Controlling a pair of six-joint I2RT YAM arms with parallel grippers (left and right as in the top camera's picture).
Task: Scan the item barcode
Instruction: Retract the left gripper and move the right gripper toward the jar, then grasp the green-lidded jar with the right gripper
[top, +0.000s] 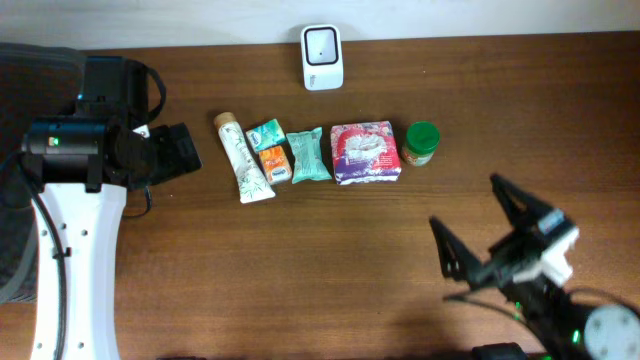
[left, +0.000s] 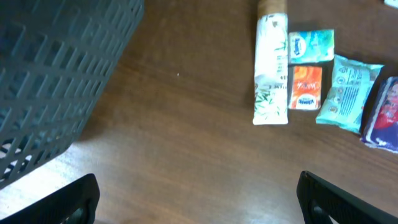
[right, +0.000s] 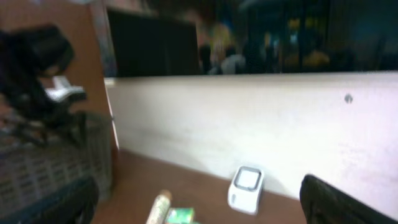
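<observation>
One scanner (top: 322, 57), one tube (top: 243, 158), four packets (top: 366, 152), one jar (top: 421, 145)

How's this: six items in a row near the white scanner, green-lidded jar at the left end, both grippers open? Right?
No. The green-lidded jar sits at the right end; the white tube holds the left end, as the overhead view shows. The rest stands: the row of six lies near the white scanner, left gripper and right gripper open.

— The left arm (top: 78, 250) is a long white shell, dark dots along it, black housing (top: 75, 150) behind the left gripper (top: 195, 148).
— Black cable (top: 155, 90) loops there. Right gripper (top: 462, 199): black tapered fingers (top: 515, 200), white block (top: 556, 248) behind, green lights (top: 516, 315).
</observation>
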